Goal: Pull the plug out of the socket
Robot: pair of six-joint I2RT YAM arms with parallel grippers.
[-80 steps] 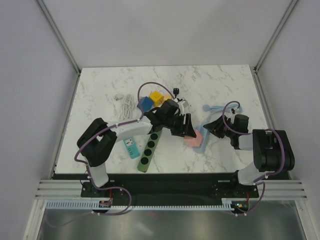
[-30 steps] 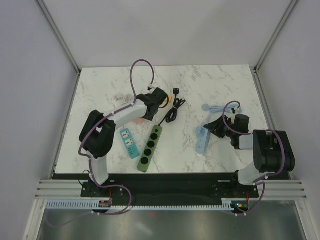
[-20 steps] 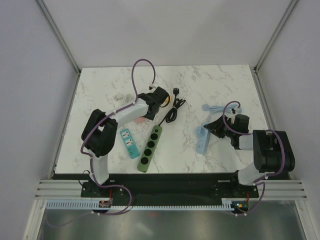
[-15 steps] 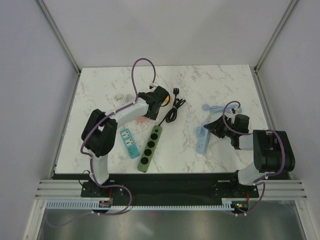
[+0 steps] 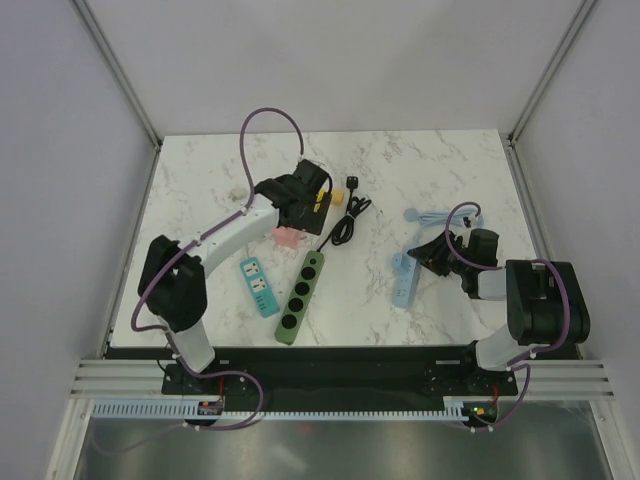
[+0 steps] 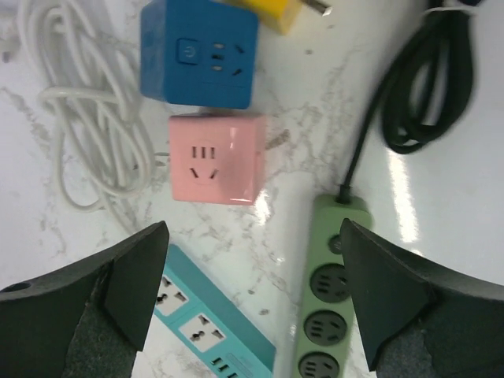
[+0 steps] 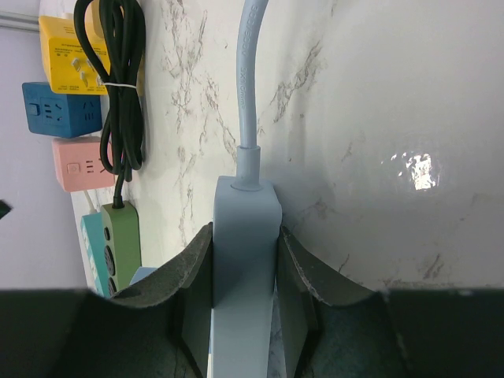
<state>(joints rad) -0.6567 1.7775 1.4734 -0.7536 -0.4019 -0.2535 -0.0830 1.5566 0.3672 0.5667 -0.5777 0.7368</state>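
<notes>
Hovering above the marble table [image 5: 430, 160], the left tool [image 6: 250, 260] hangs with its jaws spread wide and nothing between them. Directly below it lies the pink cube plug [image 6: 216, 157], loose on the surface, socket face up, with what look like metal pins [image 6: 276, 142] poking from its left side. The cube sits just beside a blue cube [image 6: 198, 51], near a yellow cube [image 6: 279, 12], with a coiled white cable [image 6: 75, 118] touching its left edge. A green strip [image 6: 329, 315] with its black cord [image 6: 429, 87] and a teal strip [image 6: 206, 323] lie nearer the arms.

Well apart, on the right side of the table, the right tool [image 7: 245, 260] is clenched around the cord end of the light-blue socket strip [image 5: 403, 282], pinning it flat. From overhead, a light-blue cube plug appears to sit on that strip, though its sockets are too small to read clearly.

Judging by this layout, the pull itself looks finished: the plug is free of the socket and set down, and the step in hand is the let-go. The next move calls for the left arm to lift straight up and away without clipping the cubes or snagging the white cable, and for the right tool to release the strip gently so it does not skid.
</notes>
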